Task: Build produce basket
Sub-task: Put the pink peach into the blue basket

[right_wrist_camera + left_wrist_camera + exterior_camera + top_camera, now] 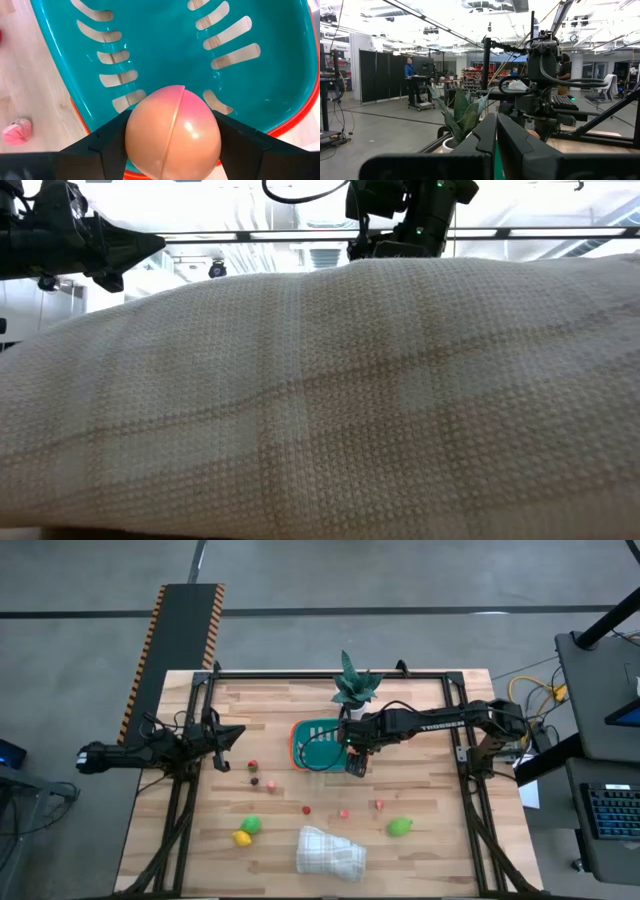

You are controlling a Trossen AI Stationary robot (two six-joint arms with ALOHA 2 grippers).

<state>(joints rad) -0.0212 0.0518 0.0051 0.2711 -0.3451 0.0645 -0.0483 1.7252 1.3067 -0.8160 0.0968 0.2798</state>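
Observation:
The teal basket (pixel 312 745) with an orange rim (pixel 295 120) stands at the table's middle, in front of the potted plant (pixel 353 690). My right gripper (pixel 357 767) hangs over the basket's near right corner, shut on a pink-orange toy peach (pixel 172 132). Loose produce lies on the table: a green piece (pixel 252 825), a yellow piece (pixel 242 838), a green piece (pixel 400 828) and several small red and dark berries (pixel 256 780). My left gripper (pixel 235 733) waits shut at the table's left, above the wood. My right gripper pinches the peach's two opposite sides (pixel 131 135) between its two fingers (pixel 240 140). The fingers come from above, slanting steeply down. The peach hangs clear, over the basket's rim and inside (pixel 165 60), its seam running along the fingers.
A folded white cloth (pixel 330 852) lies near the front edge and fills the low view (pixel 320 400). A pink piece (pixel 16 132) lies on the wood beside the basket. The plant's leaves (pixel 462 112) stand just behind the basket. People stand far off in the room.

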